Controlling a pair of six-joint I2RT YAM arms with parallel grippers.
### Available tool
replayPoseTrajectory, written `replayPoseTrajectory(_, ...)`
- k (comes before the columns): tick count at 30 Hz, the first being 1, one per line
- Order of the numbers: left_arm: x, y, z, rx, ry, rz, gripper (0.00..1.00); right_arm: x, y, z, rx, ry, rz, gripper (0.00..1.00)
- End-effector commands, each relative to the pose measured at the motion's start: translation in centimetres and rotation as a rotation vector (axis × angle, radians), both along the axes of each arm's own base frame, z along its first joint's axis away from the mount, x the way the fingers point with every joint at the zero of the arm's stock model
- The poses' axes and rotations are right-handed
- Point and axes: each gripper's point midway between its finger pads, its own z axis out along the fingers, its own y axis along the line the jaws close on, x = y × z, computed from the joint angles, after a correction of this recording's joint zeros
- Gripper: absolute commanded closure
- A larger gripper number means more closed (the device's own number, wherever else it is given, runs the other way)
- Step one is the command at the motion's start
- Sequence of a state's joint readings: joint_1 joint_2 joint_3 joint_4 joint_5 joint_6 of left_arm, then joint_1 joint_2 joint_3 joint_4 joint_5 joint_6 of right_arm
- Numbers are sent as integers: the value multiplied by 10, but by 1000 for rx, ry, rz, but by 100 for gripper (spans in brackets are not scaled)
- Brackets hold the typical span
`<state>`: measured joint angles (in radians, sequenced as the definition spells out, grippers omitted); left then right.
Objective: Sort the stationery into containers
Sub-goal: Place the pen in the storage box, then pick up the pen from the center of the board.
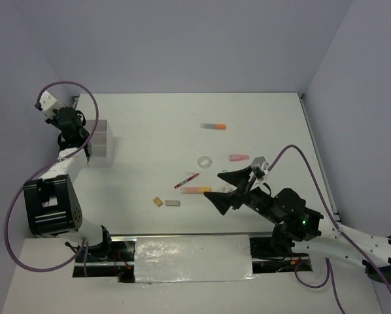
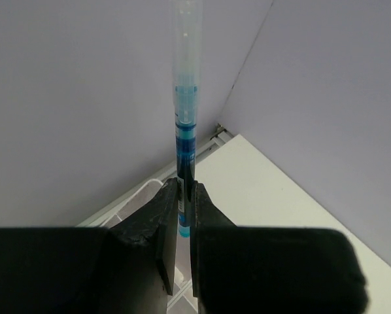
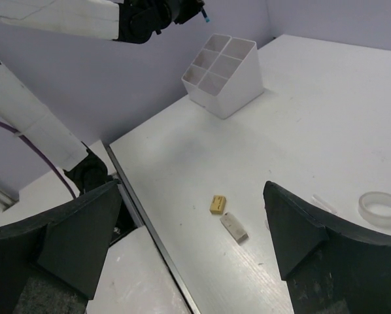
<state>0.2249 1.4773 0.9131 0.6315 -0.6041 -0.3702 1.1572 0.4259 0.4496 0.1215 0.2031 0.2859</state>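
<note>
A blue pen [image 2: 184, 163] with a clear end is clamped between the left fingers [image 2: 150, 229], running straight out past their tips. A white box [image 3: 225, 75] of square cells sits well beyond the spread right fingers [image 3: 78, 242]. Between those fingers lie a tan eraser [image 3: 218, 204] and a grey eraser [image 3: 235, 227], just apart. A clear tape ring [image 3: 381, 208] lies flat beside one finger. A red pen [image 1: 186, 180] and an orange marker [image 1: 195, 190] lie near their tips.

— What do you see around you?
— Below me, a white surface [image 1: 150, 124], closed in by pale lilac walls [image 1: 182, 39].
— Anything at my near edge?
— A shiny, crinkled sheet [image 1: 192, 258] lying over a dark track [image 1: 127, 248].
</note>
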Motion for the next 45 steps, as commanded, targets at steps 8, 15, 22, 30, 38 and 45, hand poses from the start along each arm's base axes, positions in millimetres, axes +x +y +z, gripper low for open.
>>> replayPoseTrajectory(8,22,3,-32,-57,-36,-65,100,10,4,-7,-35,-5,-30,3)
replayPoseTrajectory(15,20,6,-57,-69,-6,-43,100,11,3,-8,-37,-13,-31,2)
replayPoseTrajectory(22,16,9,-70,-80,17,-19,95,10,4,-9,-39,-15,-25,2)
replayPoseTrajectory(30,15,9,-71,-89,25,-11,66,9,3,-8,-31,-14,-22,3)
replayPoseTrajectory(38,11,8,-63,-95,11,-11,43,10,2,-8,-32,-14,-30,3)
replayPoseTrajectory(45,5,-19,40,-23,-48,-35,9,21,4,-16,-63,29,-74,3)
